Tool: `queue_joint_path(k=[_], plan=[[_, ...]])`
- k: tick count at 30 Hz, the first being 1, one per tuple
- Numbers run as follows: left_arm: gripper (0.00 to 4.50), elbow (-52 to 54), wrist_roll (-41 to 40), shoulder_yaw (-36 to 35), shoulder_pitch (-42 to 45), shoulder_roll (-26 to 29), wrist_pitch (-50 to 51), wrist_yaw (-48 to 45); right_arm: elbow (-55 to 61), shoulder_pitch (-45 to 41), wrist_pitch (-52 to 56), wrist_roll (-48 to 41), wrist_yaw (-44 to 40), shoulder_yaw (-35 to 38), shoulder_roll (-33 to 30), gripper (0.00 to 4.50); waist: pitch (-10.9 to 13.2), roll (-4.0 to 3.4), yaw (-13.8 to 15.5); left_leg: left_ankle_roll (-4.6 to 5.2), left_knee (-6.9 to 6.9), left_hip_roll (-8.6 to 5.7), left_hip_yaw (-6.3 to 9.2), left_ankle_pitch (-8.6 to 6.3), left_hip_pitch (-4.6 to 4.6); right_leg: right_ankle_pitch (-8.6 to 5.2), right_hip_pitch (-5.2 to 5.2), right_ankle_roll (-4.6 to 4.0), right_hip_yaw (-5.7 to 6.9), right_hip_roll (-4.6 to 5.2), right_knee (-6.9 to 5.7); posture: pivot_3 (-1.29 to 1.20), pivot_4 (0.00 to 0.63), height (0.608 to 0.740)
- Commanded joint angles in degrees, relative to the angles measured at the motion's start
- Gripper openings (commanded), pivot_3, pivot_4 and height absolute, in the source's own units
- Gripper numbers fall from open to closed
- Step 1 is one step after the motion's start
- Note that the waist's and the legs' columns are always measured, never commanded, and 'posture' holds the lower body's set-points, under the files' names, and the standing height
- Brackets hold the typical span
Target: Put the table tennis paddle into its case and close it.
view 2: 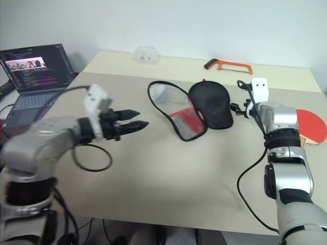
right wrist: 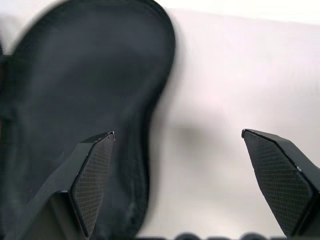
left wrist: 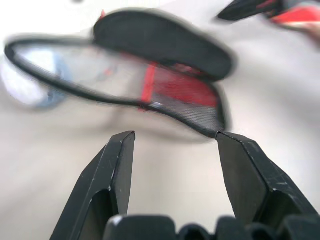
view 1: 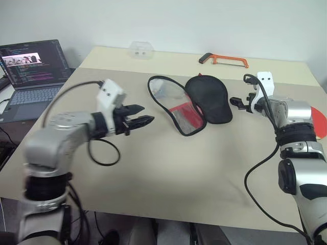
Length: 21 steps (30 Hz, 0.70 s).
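Around the case [view 1: 191, 104], unzipped and lying spread open and empty mid-table [view 1: 168, 173], sit a hacksaw [view 1: 225, 59] and clear plastic box [view 1: 141, 49] behind it, a laptop [view 1: 33, 76] off its left. Right of the case, the table tennis paddle [view 2: 312, 124] rests behind the right gripper [view 1: 236, 102], jaws wide. Left gripper [view 1: 139, 116] hovers left, jaws apart, empty.

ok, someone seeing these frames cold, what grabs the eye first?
Mid-table, the case lies unzipped and spread open, its black half beside its red mesh half. The left gripper hangs open just left of it, the right gripper open at its black side. The table tennis paddle lies at the table's right edge, behind the right arm.
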State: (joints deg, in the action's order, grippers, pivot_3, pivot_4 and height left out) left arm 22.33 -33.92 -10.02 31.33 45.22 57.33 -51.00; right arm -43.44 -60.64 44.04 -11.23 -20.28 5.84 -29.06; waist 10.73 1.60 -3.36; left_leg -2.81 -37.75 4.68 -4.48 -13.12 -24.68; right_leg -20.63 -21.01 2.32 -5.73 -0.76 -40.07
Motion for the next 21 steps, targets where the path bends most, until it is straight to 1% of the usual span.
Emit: queue_joint_path(k=[1,4,10,13,16,18,20,21], plan=[[2.78,4.7,-7.3,-4.5,-1.7,4.5,-0.3,-7.0,-2.9,-2.7,-2.1,0.0,0.6,1.8,0.6,4.5,0.0,0.0,0.0,0.0,-0.01,-0.02,-0.01,0.0,0.0,0.0,0.0,0.0,-0.01,0.0,0.0,0.0,0.15,0.74],[2.78,5.1,-9.1,-5.3,-2.3,6.7,-0.8,-7.5,-5.7,-3.5,-2.8,0.2,0.3,1.6,1.5,4.5,0.0,0.0,0.0,0.01,-0.03,-0.05,0.0,0.0,0.0,0.0,0.0,0.0,0.0,-0.02,-0.01,0.0,0.15,0.74],[2.78,5.4,-10.9,-5.8,-3.7,8.4,-1.5,-6.9,-7.3,-4.4,-0.4,-0.7,-0.8,2.2,1.9,4.5,0.0,0.0,0.0,0.02,-0.03,-0.05,-0.01,-0.01,-0.08,0.0,-0.1,0.0,-0.02,-0.04,-0.02,0.0,0.15,0.74],[2.84,5.7,-11.6,-6.4,-4.4,9.2,-1.4,-6.4,-7.1,-4.3,1.9,-0.4,-1.5,1.9,1.6,3.86,0.0,-0.01,0.0,0.02,-0.02,-0.03,-0.02,-0.01,-0.1,0.0,-0.14,0.0,-0.03,-0.06,-0.02,0.0,0.15,0.74],[2.84,5.3,-12.0,-6.9,-4.7,10.1,-1.8,-6.2,-6.9,-4.0,2.8,-0.3,-2.3,1.9,1.6,2.87,0.0,-0.01,0.0,0.02,-0.02,-0.03,-0.04,-0.01,-0.1,0.0,-0.16,0.0,-0.04,-0.06,-0.03,0.0,0.15,0.74],[2.84,5.1,-12.4,-7.0,-4.6,10.3,-1.9,-6.0,-6.7,-3.9,2.9,-0.2,-2.4,2.0,1.7,2.06,0.0,-0.01,0.0,0.03,-0.02,-0.03,-0.05,-0.01,-0.1,0.0,-0.16,0.0,-0.05,-0.07,-0.04,0.0,0.15,0.74],[2.84,5.1,-12.4,-6.8,-4.7,10.7,-2.1,-5.8,-6.4,-3.9,3.1,-0.3,-2.5,2.1,1.8,1.4,0.0,-0.01,0.0,0.03,-0.02,-0.03,-0.05,-0.01,-0.1,0.0,-0.17,0.0,-0.05,-0.07,-0.04,0.0,0.15,0.74],[2.84,5.0,-12.2,-6.7,-4.8,10.9,-2.3,-5.8,-6.4,-3.9,3.1,-0.3,-2.6,2.1,1.9,1.0,0.0,-0.01,0.0,0.03,-0.02,-0.04,-0.05,-0.01,-0.1,0.0,-0.17,0.0,-0.05,-0.07,-0.04,0.0,0.15,0.74]])
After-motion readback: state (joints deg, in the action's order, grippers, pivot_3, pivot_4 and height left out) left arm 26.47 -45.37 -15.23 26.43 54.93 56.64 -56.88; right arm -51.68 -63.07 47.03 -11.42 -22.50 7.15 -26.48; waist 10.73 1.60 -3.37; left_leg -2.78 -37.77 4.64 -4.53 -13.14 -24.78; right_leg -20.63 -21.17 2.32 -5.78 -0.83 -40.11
